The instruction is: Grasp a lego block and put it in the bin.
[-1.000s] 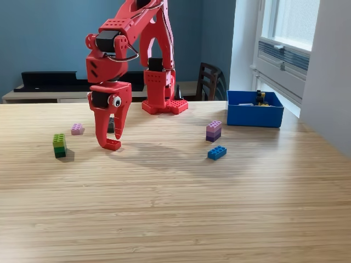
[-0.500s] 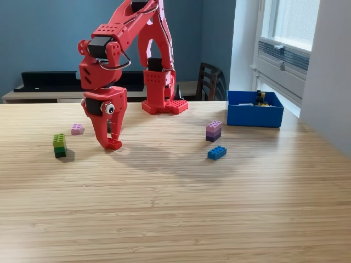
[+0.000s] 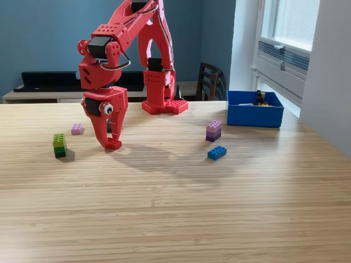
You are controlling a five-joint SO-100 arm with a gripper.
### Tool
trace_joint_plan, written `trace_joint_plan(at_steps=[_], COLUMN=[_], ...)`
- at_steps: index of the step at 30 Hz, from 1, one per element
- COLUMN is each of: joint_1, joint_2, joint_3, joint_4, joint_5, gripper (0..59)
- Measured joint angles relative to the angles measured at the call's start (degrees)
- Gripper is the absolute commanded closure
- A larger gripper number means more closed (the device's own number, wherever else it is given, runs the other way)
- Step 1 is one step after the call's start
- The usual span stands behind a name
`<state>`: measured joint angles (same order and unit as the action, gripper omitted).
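Exterior view, the only one on offer: no brand, label or writing can be read anywhere.

Counting now. One red arm [image 3: 131, 49], bolted at the back of the wooden worktop [image 3: 175, 208]. Five loose sets of bricks on the wood: one green stack [image 3: 59, 145] at the view's left, one small pink brick [image 3: 77, 129] just behind it, one purple stack [image 3: 213, 131] right of centre, one flat blue brick [image 3: 216, 153] just in front of that stack, and one small dark brick behind the jaws. One bin [image 3: 254, 114], blue and low-walled, sits at the far right of the view near the window, well apart from the arm, with a few small pieces inside, one yellow and dark, too small to count surely.

The hand [image 3: 111, 142] points straight down, its tips at or just above the wood between the pink brick and the purple stack. Its jaws stand only a little apart and there is no brick between them. The small dark brick shows behind the jaws.

Against half a second ago, hardly a change: the arm has held its pose. A full second ago the hand stood slightly further to the view's right. No brick has moved.
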<state>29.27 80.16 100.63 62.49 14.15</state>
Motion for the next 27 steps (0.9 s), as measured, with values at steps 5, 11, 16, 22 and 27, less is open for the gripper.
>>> trace_joint_plan(at_steps=[5, 11, 16, 22, 27], joint_1=[-3.78, -12.39, -24.87, -44.74, -61.7], joint_2=[0.0, 0.44, 5.1, 8.44, 8.53], joint_3=[-10.72, -23.55, -25.4, -25.58, -24.87], joint_4=[10.02, 18.46, 23.29, 26.89, 27.16], joint_5=[2.81, 4.48, 5.98, 7.47, 8.53], gripper=[58.6, 58.6, 58.6, 58.6, 58.6])
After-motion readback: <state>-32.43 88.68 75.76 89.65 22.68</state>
